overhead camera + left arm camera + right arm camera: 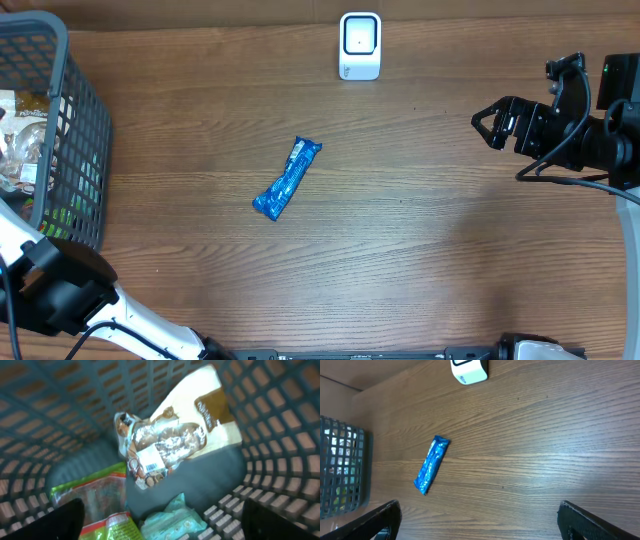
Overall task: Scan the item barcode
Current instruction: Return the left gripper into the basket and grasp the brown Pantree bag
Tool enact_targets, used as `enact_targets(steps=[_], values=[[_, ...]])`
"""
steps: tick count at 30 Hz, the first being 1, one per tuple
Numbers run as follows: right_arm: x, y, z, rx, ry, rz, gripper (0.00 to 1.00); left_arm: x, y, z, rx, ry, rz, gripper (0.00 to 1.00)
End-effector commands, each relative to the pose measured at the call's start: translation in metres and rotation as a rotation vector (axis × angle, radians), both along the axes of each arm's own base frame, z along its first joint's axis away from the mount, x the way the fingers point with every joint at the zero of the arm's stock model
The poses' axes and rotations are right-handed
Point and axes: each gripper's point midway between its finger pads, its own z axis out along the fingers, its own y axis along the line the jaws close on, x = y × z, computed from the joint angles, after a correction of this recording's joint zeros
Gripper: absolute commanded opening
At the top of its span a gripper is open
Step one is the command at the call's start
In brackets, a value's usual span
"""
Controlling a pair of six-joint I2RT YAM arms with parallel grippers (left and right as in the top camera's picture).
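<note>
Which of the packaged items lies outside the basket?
The blue packet, lying on the wooden table. The other packets, such as the cream and brown bag, all lie inside the grey basket.

Overhead: straight down on table (420,260). Left wrist: close, inside basket (280,435). Right wrist: higher, shares scanner (469,371), table with overhead.
</note>
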Motion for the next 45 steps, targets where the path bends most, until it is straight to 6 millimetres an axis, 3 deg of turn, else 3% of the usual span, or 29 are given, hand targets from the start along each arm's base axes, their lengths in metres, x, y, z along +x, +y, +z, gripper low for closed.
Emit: enact_targets(steps=[1, 11, 20, 27, 36, 39, 40, 41, 42, 44, 45], values=[[0.001, 0.002, 0.007, -0.004, -0.021, 0.005, 1.00, 0.007, 0.009, -0.030, 0.013, 0.007, 0.021, 0.96], [-0.001, 0.002, 0.006, -0.001, -0.009, 0.003, 1.00, 0.018, 0.029, -0.110, 0.073, -0.010, 0.045, 1.00], [-0.003, 0.002, 0.005, 0.000, 0.001, 0.003, 1.00, 0.016, 0.027, -0.163, 0.084, -0.020, 0.046, 1.00], [-0.003, 0.002, 0.005, 0.004, 0.006, -0.003, 1.00, 0.026, 0.017, -0.214, -0.028, 0.027, -0.015, 0.98], [-0.003, 0.002, 0.004, 0.012, 0.016, -0.013, 1.00, 0.019, 0.016, -0.248, -0.061, 0.104, -0.001, 0.99], [-0.003, 0.002, 0.004, 0.012, 0.015, -0.013, 1.00, 0.018, 0.016, -0.253, -0.064, 0.111, 0.000, 0.77], [-0.003, 0.002, 0.004, 0.012, 0.015, -0.013, 1.00, 0.018, 0.016, -0.253, -0.064, 0.110, 0.000, 0.53], [-0.003, 0.002, 0.004, 0.012, 0.014, -0.013, 1.00, 0.020, 0.016, -0.249, -0.061, 0.101, -0.002, 0.17], [-0.003, 0.002, 0.004, 0.012, 0.014, -0.013, 1.00, 0.021, 0.016, -0.246, -0.062, 0.093, -0.006, 0.05], [-0.003, 0.002, 0.004, 0.012, 0.014, -0.013, 1.00, 0.027, 0.014, -0.232, -0.068, 0.060, -0.023, 0.04], [-0.003, 0.002, 0.004, 0.012, 0.014, -0.013, 1.00, 0.032, 0.012, -0.215, -0.069, 0.030, -0.037, 0.04]])
